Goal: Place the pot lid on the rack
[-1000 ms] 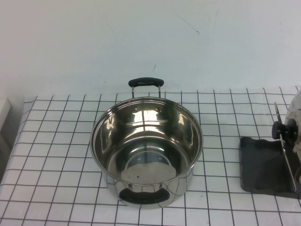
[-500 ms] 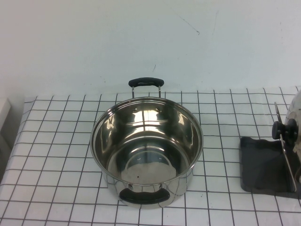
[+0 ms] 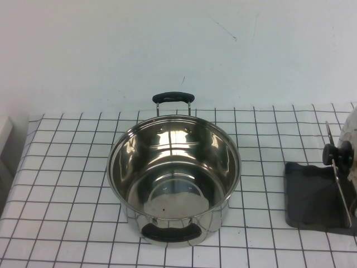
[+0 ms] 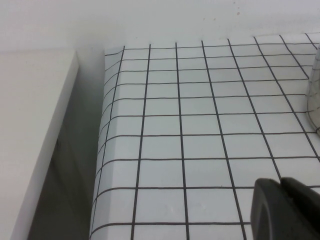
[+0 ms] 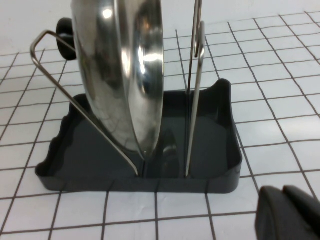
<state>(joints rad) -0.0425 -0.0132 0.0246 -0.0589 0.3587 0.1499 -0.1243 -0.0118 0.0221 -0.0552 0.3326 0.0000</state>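
Note:
The pot lid [image 5: 125, 65] is shiny steel with a black knob [image 5: 65, 32]. It stands on edge in the rack [image 5: 220, 165], a dark grey tray with upright wire rods [image 5: 192, 100]. In the high view the rack [image 3: 312, 195] sits at the table's right edge, and the lid's knob [image 3: 337, 153] and part of its rim show there. My right gripper [image 5: 282, 192] is shut and empty, low over the cloth just in front of the rack. My left gripper [image 4: 280, 182] is shut and empty over the cloth near the table's left edge. Neither gripper shows in the high view.
A deep steel pot [image 3: 174, 178] with two black handles stands open in the middle of the checked cloth [image 3: 67, 167]; its side shows in the left wrist view [image 4: 315, 90]. A white ledge [image 4: 30, 125] lies beyond the table's left edge.

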